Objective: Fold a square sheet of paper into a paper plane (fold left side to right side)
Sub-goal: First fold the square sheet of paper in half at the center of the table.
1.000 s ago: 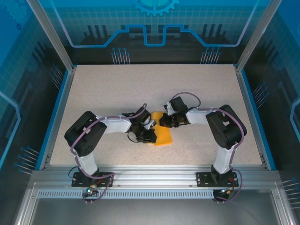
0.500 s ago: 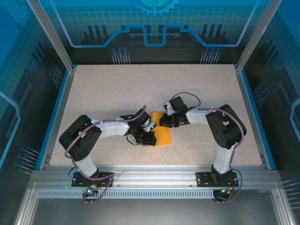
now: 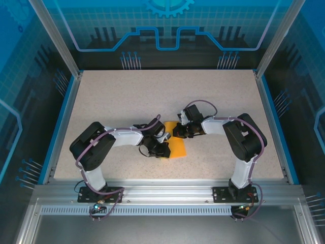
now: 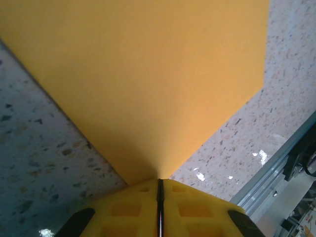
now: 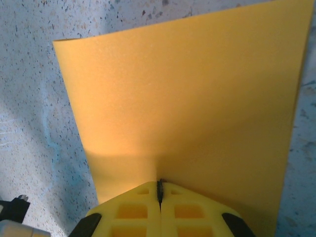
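Note:
The square sheet of paper (image 3: 177, 147) is bright orange and lies folded narrow at the middle of the speckled table. My left gripper (image 3: 163, 150) is at its left edge, low down. In the left wrist view the paper (image 4: 148, 74) narrows to a corner that runs into the seam of my left gripper (image 4: 159, 180), whose yellow fingers (image 4: 197, 210) are slightly open at that corner. My right gripper (image 3: 176, 133) is at the sheet's upper right. In the right wrist view it (image 5: 159, 182) is shut, its tips down on the flat paper (image 5: 187, 98).
The speckled tabletop (image 3: 127, 101) is bounded by blue side rails and an aluminium rail (image 3: 162, 190) along the near edge, which also shows beyond the paper in the left wrist view (image 4: 276, 168). Both arms bend inward and meet at the centre.
The left arm's elbow swung outward and came back, and its gripper stayed at the paper's left edge. The right arm and the paper have barely moved.

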Tool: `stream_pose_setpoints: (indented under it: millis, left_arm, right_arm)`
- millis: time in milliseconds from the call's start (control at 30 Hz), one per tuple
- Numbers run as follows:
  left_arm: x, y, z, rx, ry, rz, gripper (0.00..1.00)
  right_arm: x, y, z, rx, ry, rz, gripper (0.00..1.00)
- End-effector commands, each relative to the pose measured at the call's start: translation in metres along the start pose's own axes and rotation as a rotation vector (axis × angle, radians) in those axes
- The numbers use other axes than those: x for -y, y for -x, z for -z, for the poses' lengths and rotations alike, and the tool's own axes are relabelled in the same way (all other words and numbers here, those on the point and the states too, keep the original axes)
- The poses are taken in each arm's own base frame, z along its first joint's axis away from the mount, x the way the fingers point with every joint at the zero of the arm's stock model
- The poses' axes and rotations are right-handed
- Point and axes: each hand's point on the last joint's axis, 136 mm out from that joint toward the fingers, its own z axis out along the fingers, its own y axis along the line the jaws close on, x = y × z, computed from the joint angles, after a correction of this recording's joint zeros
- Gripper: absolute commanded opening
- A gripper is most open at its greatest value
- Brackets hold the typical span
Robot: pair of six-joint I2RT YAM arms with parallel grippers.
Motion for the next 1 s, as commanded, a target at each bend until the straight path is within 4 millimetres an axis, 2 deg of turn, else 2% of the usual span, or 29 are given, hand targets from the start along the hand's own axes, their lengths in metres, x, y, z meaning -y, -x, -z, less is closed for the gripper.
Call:
stream_pose_setpoints:
  millis: [0, 167, 267, 400, 567, 767, 967]
  left_arm:
    - [-0.001, -0.008, -0.002, -0.047, 0.010, 0.004, 0.11]
    - [-0.004, -0.014, 0.000, -0.053, 0.017, 0.001, 0.11]
    - [0.004, -0.012, 0.009, -0.020, -0.002, -0.024, 0.11]
    - [0.018, 0.002, 0.024, 0.043, -0.033, -0.043, 0.12]
    - [0.019, 0.029, 0.031, 0.090, -0.027, -0.034, 0.11]
    - [0.018, 0.054, 0.022, 0.090, -0.008, -0.040, 0.11]
    - [0.009, 0.061, 0.009, 0.073, 0.012, -0.020, 0.11]
  right_arm:
    - [0.055, -0.039, -0.012, -0.108, -0.189, -0.101, 0.04]
    - [0.056, -0.040, -0.012, -0.111, -0.193, -0.101, 0.04]
    - [0.056, -0.040, -0.012, -0.111, -0.190, -0.101, 0.04]
    - [0.054, -0.039, -0.012, -0.109, -0.187, -0.098, 0.04]
    - [0.053, -0.039, -0.012, -0.111, -0.186, -0.094, 0.04]
    - [0.051, -0.039, -0.012, -0.111, -0.184, -0.091, 0.04]
    - [0.048, -0.038, -0.013, -0.113, -0.175, -0.086, 0.04]
